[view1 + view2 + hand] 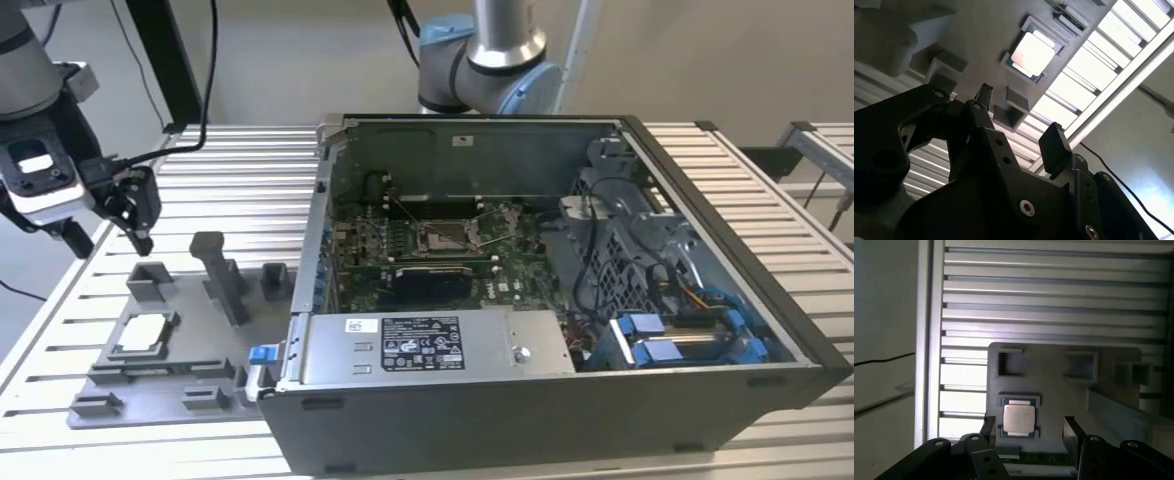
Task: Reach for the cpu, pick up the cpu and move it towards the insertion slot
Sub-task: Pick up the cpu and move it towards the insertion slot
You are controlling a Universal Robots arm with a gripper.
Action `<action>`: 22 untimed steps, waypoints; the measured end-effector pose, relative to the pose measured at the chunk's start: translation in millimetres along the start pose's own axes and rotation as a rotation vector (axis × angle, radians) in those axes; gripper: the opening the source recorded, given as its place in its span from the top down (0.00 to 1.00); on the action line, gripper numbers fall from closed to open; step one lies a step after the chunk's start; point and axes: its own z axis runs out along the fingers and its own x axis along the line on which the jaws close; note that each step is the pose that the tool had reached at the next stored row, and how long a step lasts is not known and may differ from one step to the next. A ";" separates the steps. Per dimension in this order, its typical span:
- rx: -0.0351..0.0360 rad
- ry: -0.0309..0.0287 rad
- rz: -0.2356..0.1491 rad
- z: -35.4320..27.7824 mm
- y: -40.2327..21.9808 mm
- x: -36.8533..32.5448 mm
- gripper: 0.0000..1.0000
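The cpu [144, 333], a small silvery square chip, lies flat in a seat on the grey fixture plate [160, 395] at the exterior view's left. My gripper [114, 243] hangs open above and behind it, well apart from it, with nothing between the fingers. In both wrist views the cpu [1031, 51] [1019, 417] lies beyond the spread black fingertips [1054, 145] [1072, 426]. The insertion slot [447, 236], a shiny metal frame on the green board, sits inside the open computer case [747, 300].
Grey blocks and a tall upright post [220, 275] stand on the fixture plate near the cpu. The case's near wall [314, 260] rises just right of the plate. A second arm's base [481, 60] stands behind the case. The table is slatted aluminium [240, 180].
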 end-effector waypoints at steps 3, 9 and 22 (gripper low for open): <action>0.0001 0.0002 0.000 3.9 -1.7 0.1 0.00; 0.0000 0.0001 0.000 11.4 -9.6 0.2 0.00; 0.0000 0.0000 0.000 31.2 -24.0 0.6 0.00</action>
